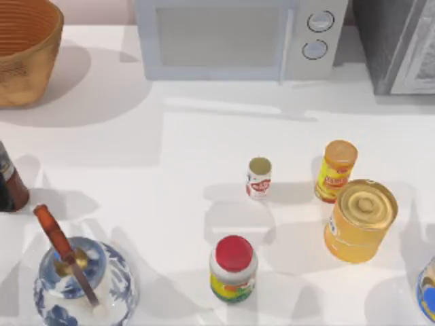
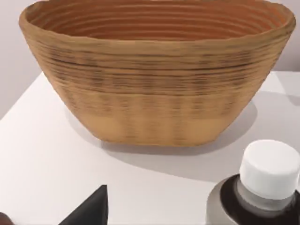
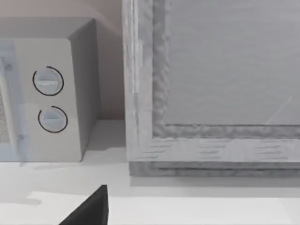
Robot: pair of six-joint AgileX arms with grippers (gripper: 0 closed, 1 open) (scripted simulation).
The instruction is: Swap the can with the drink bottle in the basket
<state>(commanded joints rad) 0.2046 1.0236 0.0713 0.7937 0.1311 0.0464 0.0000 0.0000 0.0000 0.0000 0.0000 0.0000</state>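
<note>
The can stands mid-frame on the table [image 1: 170, 156], outside the basket [image 1: 24, 58] at upper left; the drink bottle waits at the left edge; swap apparently unfinished; I cannot tell either gripper's finger state.

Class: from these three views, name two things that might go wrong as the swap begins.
1. The can stands among the orange-yellow bottle, golden tin and red-lidded jar; a reach may grab or topple a neighbour.
2. The drink bottle sits at the table's left edge, partly cut off in the top view, so a nudge might push it off.
</note>
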